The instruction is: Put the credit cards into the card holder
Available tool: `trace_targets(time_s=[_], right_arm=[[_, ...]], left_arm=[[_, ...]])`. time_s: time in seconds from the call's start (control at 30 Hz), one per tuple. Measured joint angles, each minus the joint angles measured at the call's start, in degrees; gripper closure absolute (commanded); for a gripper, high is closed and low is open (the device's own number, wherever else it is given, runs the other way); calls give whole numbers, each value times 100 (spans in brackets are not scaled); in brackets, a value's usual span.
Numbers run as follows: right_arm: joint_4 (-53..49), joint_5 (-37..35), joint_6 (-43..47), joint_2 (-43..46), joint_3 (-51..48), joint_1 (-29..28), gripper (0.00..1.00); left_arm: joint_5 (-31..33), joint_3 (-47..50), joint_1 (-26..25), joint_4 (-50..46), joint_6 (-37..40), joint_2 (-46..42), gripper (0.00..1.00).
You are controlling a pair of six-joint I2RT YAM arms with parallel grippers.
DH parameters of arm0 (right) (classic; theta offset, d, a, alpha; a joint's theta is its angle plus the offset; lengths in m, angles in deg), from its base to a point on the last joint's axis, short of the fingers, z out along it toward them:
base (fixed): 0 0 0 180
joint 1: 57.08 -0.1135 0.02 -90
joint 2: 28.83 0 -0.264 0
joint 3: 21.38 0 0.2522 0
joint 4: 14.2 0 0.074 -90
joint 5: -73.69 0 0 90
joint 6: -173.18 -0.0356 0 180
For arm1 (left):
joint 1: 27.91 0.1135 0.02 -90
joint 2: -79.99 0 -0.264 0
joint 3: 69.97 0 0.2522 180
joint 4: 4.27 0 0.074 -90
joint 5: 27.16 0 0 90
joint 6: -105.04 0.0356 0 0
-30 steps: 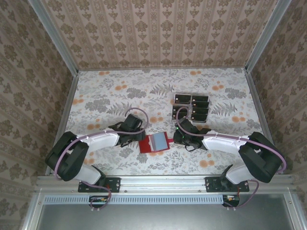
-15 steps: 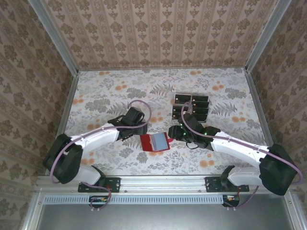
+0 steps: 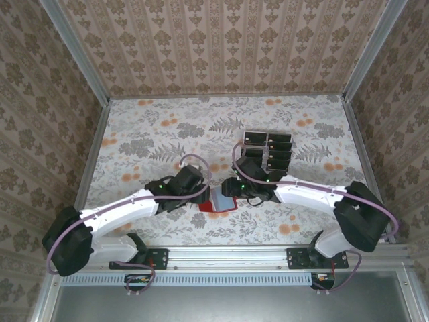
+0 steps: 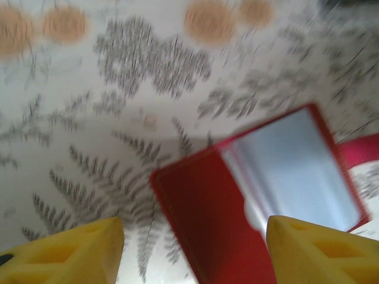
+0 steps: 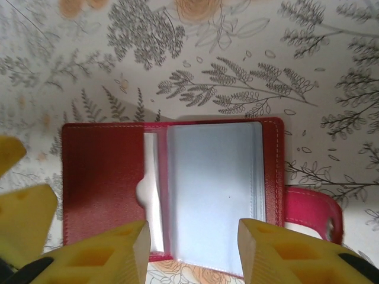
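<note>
Yellow fingers (image 4: 65, 248) of the left gripper (image 4: 195, 251) stand apart with nothing held between them. The red card holder (image 4: 201, 219) lies open and flat on the flowery table (image 4: 89, 148) under the gap. The right gripper (image 5: 192, 251) has its yellow fingers (image 5: 100, 257) apart too, holding nothing, over the clear pocket. Seen from above, the two grippers meet at the card holder, one on each side. The black credit cards (image 3: 268, 149) sit in a neat bunch farther back, apart from it.

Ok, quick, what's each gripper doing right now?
Left gripper: open, holding nothing.
Right gripper: open, empty, over the open card holder.
</note>
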Motion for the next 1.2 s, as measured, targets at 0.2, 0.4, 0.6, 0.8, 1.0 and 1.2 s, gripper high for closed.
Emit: trace_targets(time_s=[0.2, 0.4, 0.6, 0.8, 1.0, 1.2], right_arm=[[144, 44, 92, -570, 179, 0, 56], [302, 61, 107, -962, 229, 0, 57], [424, 59, 105, -1130, 258, 2, 58], [498, 61, 92, -1174, 273, 13, 58], [509, 59, 85, -1161, 289, 13, 58], [413, 20, 85, -815, 295, 20, 56]], left_arm=[[308, 354, -81, -7, -319, 396, 49], [570, 485, -2, 212, -358, 737, 52], [647, 520, 385, 643, -229, 960, 52], [616, 459, 785, 1121, 116, 1226, 52], [540, 402, 872, 1178, 273, 1270, 50], [424, 516, 824, 1137, 240, 756, 50]])
